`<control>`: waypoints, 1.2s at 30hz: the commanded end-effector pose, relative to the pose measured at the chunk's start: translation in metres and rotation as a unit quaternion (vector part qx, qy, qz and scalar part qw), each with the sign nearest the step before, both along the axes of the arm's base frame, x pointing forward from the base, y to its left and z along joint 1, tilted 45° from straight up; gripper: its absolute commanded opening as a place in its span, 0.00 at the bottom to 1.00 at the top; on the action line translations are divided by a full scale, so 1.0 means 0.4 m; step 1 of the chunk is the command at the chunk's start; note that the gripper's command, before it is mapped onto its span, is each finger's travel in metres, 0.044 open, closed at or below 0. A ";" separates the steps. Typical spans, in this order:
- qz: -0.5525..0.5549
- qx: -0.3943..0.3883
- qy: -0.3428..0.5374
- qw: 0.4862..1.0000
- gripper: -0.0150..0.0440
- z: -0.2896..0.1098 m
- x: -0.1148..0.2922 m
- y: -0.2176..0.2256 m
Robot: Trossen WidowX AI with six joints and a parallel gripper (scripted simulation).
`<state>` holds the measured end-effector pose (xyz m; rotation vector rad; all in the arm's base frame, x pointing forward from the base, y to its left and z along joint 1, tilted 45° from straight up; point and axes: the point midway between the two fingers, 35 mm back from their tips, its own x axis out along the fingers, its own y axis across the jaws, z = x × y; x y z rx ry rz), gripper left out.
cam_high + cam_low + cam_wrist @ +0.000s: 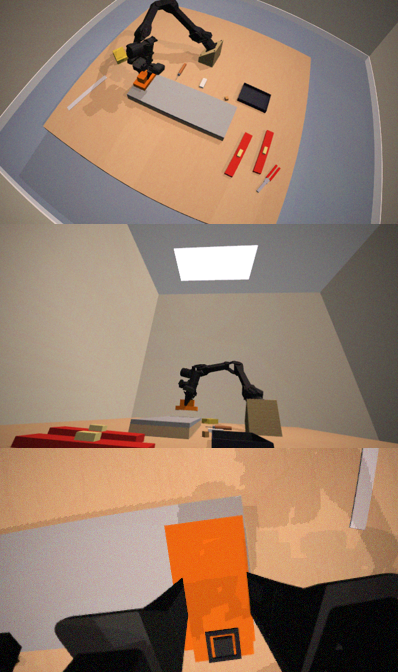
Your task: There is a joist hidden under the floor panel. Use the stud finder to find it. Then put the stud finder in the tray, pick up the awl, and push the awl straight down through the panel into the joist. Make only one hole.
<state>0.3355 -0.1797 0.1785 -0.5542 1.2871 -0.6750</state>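
Observation:
My gripper [145, 74] [188, 397] [211, 577] is shut on the orange stud finder [144, 80] [186, 406] [207, 555]. I hold it in the air above the far left end of the grey floor panel [188, 104] [164, 421] [85, 563], clear of its surface. The awl [181, 70] [221, 427], with an orange handle, lies on the floor behind the panel. The dark tray [254, 97] [239, 439] stands to the right of the panel.
A yellow block [120, 54] [209, 420] lies left of the arm. A grey strip [87, 92] [364, 490] lies left of the panel. A white block [203, 82], a small brown cube [226, 98] [205, 434], two red bars [238, 154] [263, 151] and red-handled pliers [267, 176] lie around. The arm's base block [212, 54] [262, 417] stands behind.

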 end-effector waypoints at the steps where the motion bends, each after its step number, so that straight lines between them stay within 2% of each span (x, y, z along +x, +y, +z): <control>1: 0.004 0.001 0.001 1.000 0.25 -0.013 -0.002 -0.008; 23: 0.004 0.000 0.001 1.000 0.25 -0.062 -0.014 -0.058; 36: 0.004 0.000 0.001 1.000 0.25 -0.095 -0.008 -0.027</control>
